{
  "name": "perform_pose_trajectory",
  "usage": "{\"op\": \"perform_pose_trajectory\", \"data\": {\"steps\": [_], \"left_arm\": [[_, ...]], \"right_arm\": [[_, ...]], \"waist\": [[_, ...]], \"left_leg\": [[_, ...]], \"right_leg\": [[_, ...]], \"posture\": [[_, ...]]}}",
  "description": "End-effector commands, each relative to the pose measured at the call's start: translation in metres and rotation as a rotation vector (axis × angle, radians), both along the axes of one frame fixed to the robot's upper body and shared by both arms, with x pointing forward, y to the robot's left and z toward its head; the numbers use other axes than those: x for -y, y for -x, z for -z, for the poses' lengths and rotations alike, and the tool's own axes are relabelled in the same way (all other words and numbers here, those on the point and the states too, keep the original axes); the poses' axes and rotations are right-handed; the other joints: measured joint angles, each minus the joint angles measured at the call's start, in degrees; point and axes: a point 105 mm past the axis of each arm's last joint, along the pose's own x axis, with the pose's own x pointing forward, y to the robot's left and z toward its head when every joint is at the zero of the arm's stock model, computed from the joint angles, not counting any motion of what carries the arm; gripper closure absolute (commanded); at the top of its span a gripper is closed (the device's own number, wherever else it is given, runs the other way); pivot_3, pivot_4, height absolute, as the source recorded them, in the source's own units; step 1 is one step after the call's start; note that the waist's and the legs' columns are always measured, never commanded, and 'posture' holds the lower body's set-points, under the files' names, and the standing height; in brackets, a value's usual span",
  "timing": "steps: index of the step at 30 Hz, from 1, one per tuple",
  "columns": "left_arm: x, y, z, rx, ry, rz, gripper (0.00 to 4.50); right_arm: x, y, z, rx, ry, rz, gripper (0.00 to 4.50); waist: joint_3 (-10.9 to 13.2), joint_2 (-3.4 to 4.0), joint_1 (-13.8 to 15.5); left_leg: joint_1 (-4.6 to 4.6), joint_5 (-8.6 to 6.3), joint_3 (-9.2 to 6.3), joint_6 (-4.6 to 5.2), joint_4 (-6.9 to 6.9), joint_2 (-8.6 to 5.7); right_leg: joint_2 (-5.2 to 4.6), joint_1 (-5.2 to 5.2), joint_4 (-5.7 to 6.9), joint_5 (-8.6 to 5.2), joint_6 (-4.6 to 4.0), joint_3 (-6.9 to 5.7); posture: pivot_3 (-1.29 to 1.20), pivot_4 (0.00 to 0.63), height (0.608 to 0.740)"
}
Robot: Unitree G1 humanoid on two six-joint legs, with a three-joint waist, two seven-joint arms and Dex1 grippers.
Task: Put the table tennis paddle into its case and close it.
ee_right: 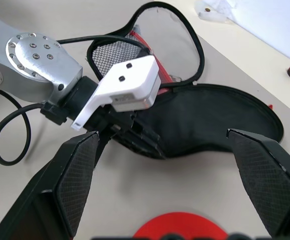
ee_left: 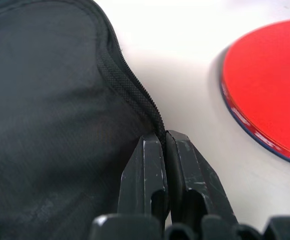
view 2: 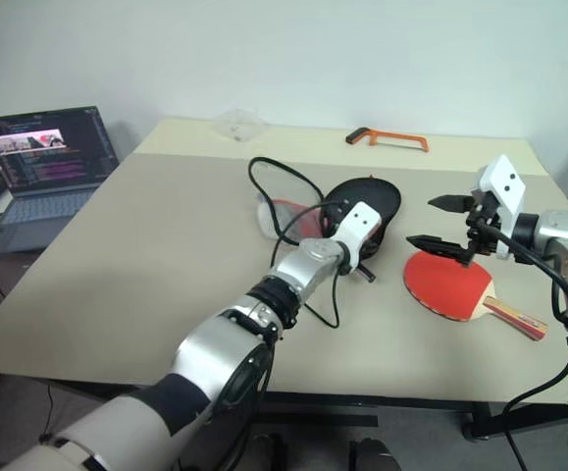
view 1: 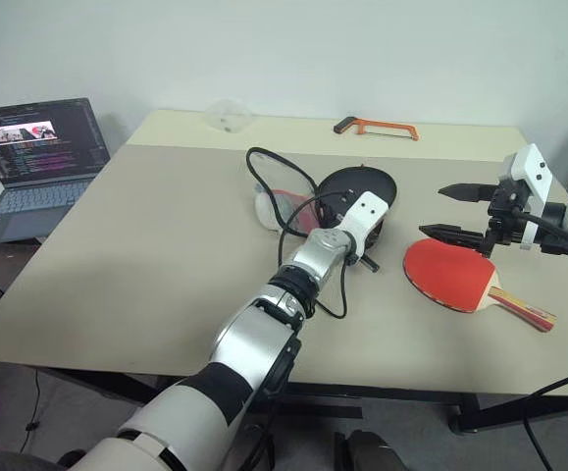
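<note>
The left hand reaches forward across the bench, its two black fingers pinched together on the zippered rim of the case, which lies open in the middle of the bench with its black side up. The right hand hovers with its fingers spread wide and nothing between them, above the table tennis paddle lying red face up just right of the case. Farther off, an orange hacksaw lies at the far edge, a laptop sits beyond the left side, and the arm's black cable loops over the case.
</note>
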Motion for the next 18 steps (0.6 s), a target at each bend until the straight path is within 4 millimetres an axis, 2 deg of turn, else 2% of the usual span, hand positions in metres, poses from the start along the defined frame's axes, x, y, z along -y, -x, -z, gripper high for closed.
{"op": "perform_pose_trajectory", "data": {"steps": [1,8,12,18], "left_arm": [[0.023,0.006,-0.018,0.05,0.038,0.026,4.47],[0.02,0.007,-0.006,0.043,0.008,0.013,4.47],[0.016,0.006,-0.009,0.028,0.03,0.034,3.39],[0.011,0.003,-0.022,0.046,0.058,0.051,1.18]], "right_arm": [[0.002,0.003,-0.012,0.054,0.005,0.004,0.0],[0.003,0.003,-0.01,0.051,0.0,0.013,0.0],[0.008,0.001,-0.008,0.047,0.002,0.038,0.0],[0.017,0.0,-0.006,0.034,0.011,0.078,0.0]], "waist": [[0.0,0.0,-0.06],[0.0,0.0,-0.05],[0.0,0.0,-0.06],[0.0,0.0,-0.06]], "left_leg": [[0.0,0.0,0.0,0.0,0.0,0.0],[0.01,0.0,-0.01,-0.01,0.02,-0.01],[0.01,0.0,0.0,-0.01,0.01,-0.01],[0.01,0.01,0.0,-0.01,0.01,-0.01]], "right_leg": [[0.0,0.0,0.01,0.0,0.0,0.0],[0.0,0.0,0.02,0.0,0.0,0.0],[0.0,0.0,0.02,0.0,0.0,0.0],[0.0,0.0,0.02,0.0,0.0,0.0]], "posture": [[0.0,0.15,0.74],[0.0,0.15,0.74],[0.0,0.15,0.74],[0.0,0.15,0.74]]}}
